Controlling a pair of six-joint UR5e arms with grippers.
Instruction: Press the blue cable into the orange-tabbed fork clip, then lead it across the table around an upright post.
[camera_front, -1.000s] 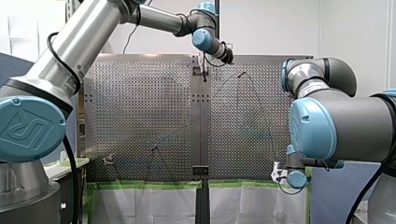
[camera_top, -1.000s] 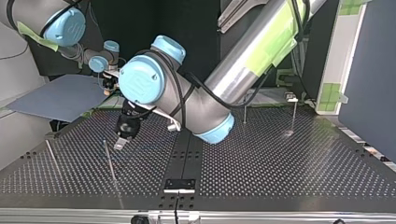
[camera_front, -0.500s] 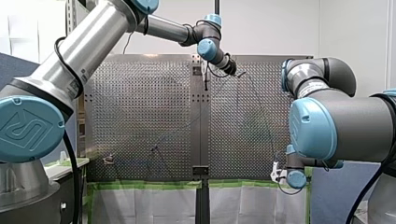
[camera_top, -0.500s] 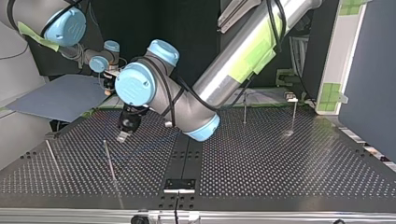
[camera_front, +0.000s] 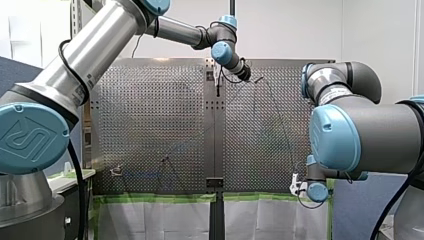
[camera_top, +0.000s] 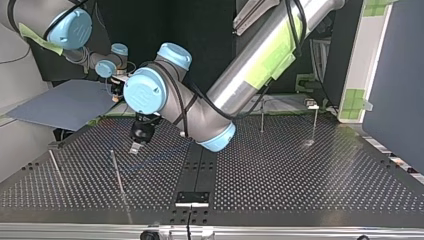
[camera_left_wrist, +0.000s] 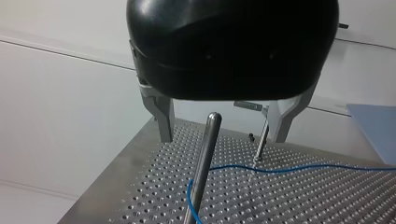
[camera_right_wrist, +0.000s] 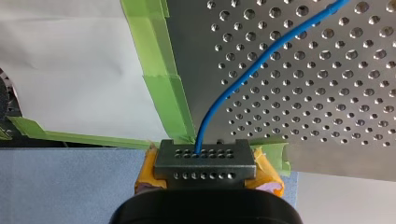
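Blue cable (camera_right_wrist: 243, 79) crosses the perforated table (camera_right_wrist: 327, 93) and ends between the yellow pads of my right gripper (camera_right_wrist: 204, 153), which is clamped on it just off the table's edge, beside a strip of green tape (camera_right_wrist: 161, 70). In the front view this gripper (camera_front: 298, 186) sits low at the table's near right corner. My left arm reaches over the far part of the table, a little to the right of the middle seam, with its gripper (camera_front: 245, 75) pointing down at the surface. In the left wrist view the black gripper (camera_left_wrist: 222, 137) hangs above the table with its metal fingers (camera_left_wrist: 164, 119) spread apart and holding nothing. An upright post (camera_left_wrist: 208, 154) stands ahead of the gap between them. The cable (camera_left_wrist: 299, 168) lies on the table, comes in from the side to this post and bends around its lower part. A second, thinner post (camera_left_wrist: 261, 144) stands further back.
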